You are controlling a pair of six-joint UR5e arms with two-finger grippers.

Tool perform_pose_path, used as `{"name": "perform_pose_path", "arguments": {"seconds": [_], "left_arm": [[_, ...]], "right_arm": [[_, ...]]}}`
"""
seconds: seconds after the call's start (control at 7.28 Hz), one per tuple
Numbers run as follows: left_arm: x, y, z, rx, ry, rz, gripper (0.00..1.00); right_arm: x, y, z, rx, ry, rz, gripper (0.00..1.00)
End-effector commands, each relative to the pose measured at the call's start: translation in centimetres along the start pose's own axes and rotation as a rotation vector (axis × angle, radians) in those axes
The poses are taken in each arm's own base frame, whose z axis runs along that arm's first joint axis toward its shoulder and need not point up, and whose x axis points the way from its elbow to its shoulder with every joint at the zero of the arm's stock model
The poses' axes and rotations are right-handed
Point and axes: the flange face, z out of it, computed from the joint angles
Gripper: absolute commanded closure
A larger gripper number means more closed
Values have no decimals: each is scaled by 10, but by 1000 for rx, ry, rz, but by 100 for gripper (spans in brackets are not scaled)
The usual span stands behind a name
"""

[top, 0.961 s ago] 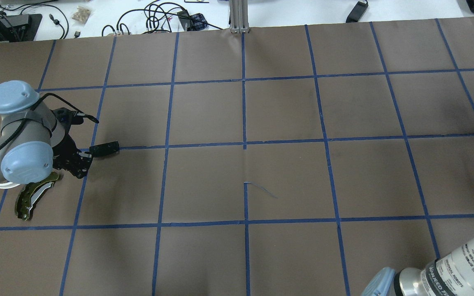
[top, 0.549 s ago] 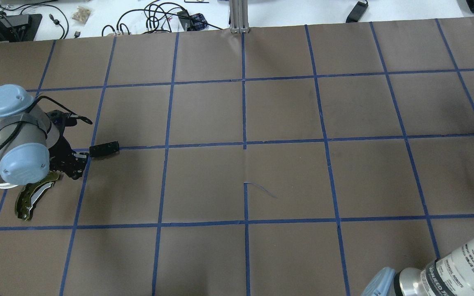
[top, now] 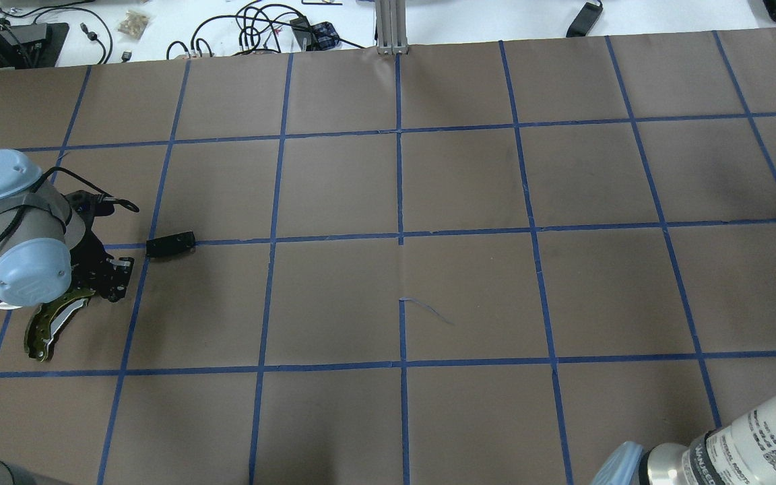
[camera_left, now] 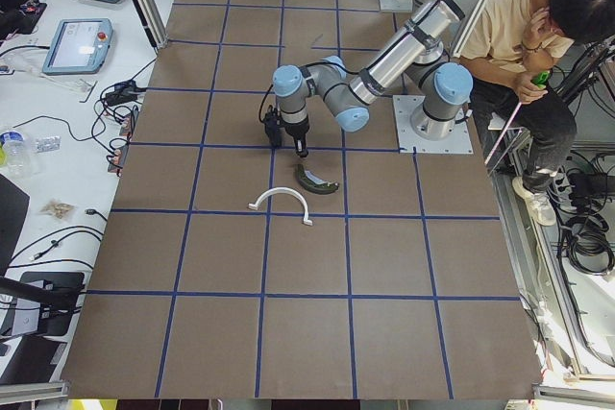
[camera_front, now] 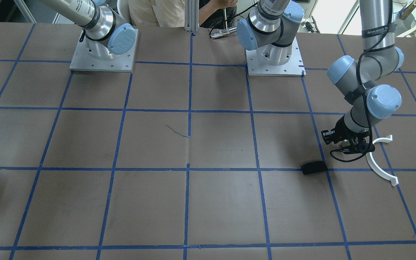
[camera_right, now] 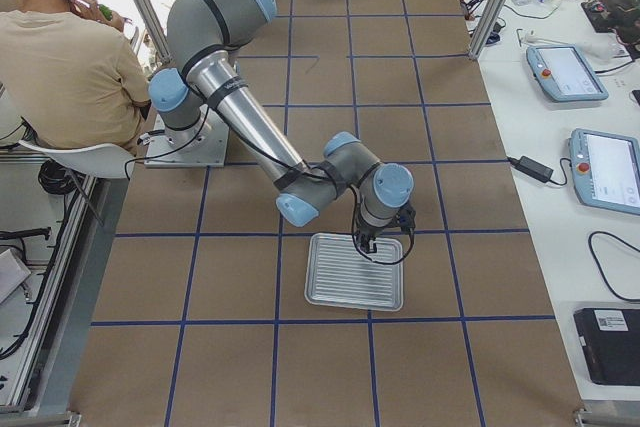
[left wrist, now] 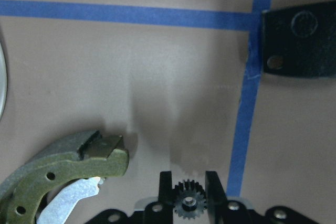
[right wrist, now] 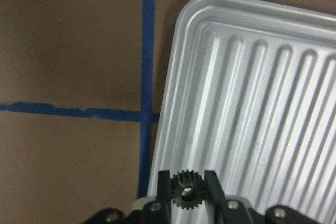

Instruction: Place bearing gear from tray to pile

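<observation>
Tray [right wrist: 252, 77]: shiny ribbed metal; tbl [top: 334, 182]: matt paper.

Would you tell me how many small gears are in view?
2. One gear is held in the left end effector by the brake shoe; another gear is held in the right end effector over the tray's edge. Others may be hidden.

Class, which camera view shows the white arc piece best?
Exterior front-facing: the white arc piece shows nearly whole and large. Exterior left shows it whole but small; overhead only a sliver, the rest hidden; left wrist just an edge; exterior right and right wrist, nothing.
</observation>
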Motion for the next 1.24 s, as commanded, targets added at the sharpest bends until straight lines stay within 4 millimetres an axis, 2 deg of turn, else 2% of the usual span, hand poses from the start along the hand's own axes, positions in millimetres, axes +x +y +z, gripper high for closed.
{"name": "perform_pose_path", "arguments": {"seconds": [0.0,0.14,0.27,0.41,0.55,0.69,0.82,0.96,1.1], "left_arm": [[8,0,-3,10,0,-2,0],[7,0,-12,23,-7,-8,0],[8,-1,-26,47,-15,-26,0],[25,-4,-44,67,-29,-14,0],[51,-8,-72,43,-23,25,0],[71,-16,-116,26,-18,4,0],[95,-21,-167,5,-7,-23,0],[132,-21,-225,18,-1,6,0],[170,-16,-268,43,-12,76,0]], "right_arm": [[-87,-30,-36,-17,-14,-2,100],[-128,-31,-52,-29,-26,8,100],[-182,-38,-73,-7,-3,26,100],[-241,-40,-94,9,20,46,100],[-287,-33,-95,8,19,70,100],[-329,-26,-93,15,0,78,100],[-358,-23,-97,22,-6,112,100],[-390,-23,-98,22,-17,123,100],[-437,-20,-101,34,-50,170,100]]}}
